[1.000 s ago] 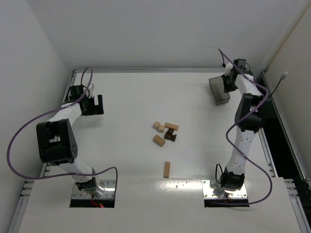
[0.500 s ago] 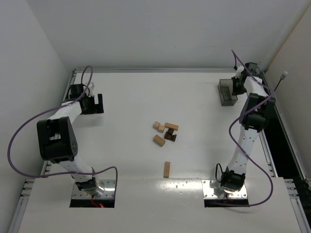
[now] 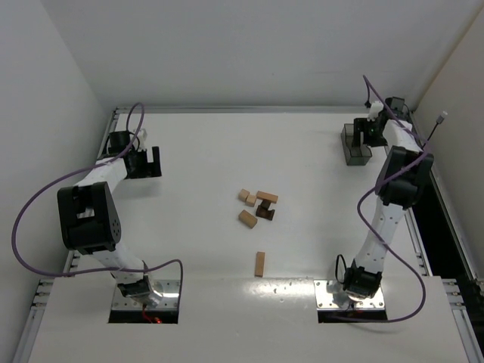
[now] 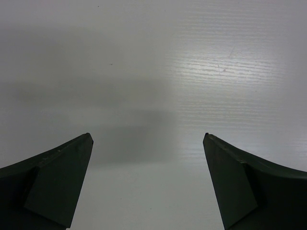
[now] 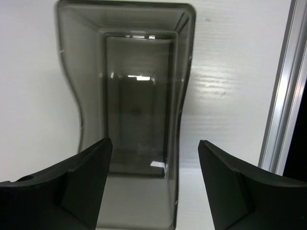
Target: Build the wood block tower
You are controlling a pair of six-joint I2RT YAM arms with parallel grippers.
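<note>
The wood blocks lie loose mid-table: two small tan cubes (image 3: 246, 197), a tan block (image 3: 266, 197) resting on a dark brown one (image 3: 264, 212), a tan block (image 3: 247, 218), and a long tan block (image 3: 259, 263) nearer the arms. No tower shows in any view. My left gripper (image 3: 150, 161) (image 4: 148, 136) is open over bare table at the far left. At the far right, my right gripper (image 3: 366, 134) (image 5: 155, 142) is open; the right wall of the smoky bin (image 5: 136, 96) stands between its jaws, untouched.
The smoky translucent bin (image 3: 353, 153) sits empty near the table's back right corner. An aluminium rail (image 5: 280, 96) runs along the right edge just beyond it. White walls close in the left, back and right sides.
My right arm slid the bin further right toward the rail, then its jaws opened and let go of the bin's wall. The left arm and the blocks have not moved.
</note>
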